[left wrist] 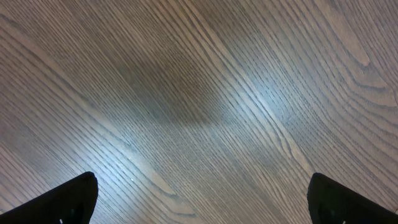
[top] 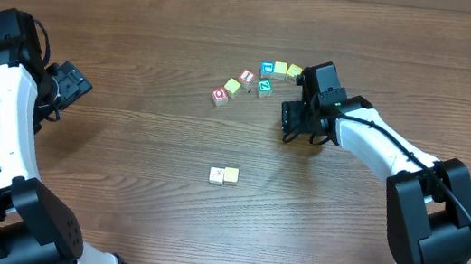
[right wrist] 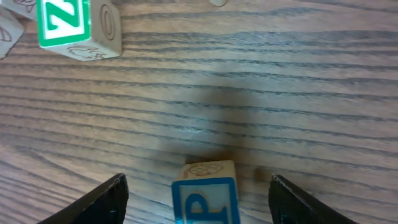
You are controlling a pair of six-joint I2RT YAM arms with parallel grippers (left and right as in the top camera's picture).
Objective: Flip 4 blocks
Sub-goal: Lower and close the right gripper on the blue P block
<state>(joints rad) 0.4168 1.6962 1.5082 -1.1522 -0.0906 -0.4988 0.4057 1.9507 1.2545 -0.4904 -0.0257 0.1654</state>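
Brown wood-grain table (top: 120,181) under soft glare.

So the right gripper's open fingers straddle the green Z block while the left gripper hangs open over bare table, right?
No. The right wrist view shows the blue P block between the right gripper's open fingers; the green Z block sits apart. The left gripper does hang open over bare table.

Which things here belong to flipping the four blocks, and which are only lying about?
For the job: blue P block, green Z block, cream block, yellow block beside it.
Lying about: two red blocks, spare yellow blocks in the far row.
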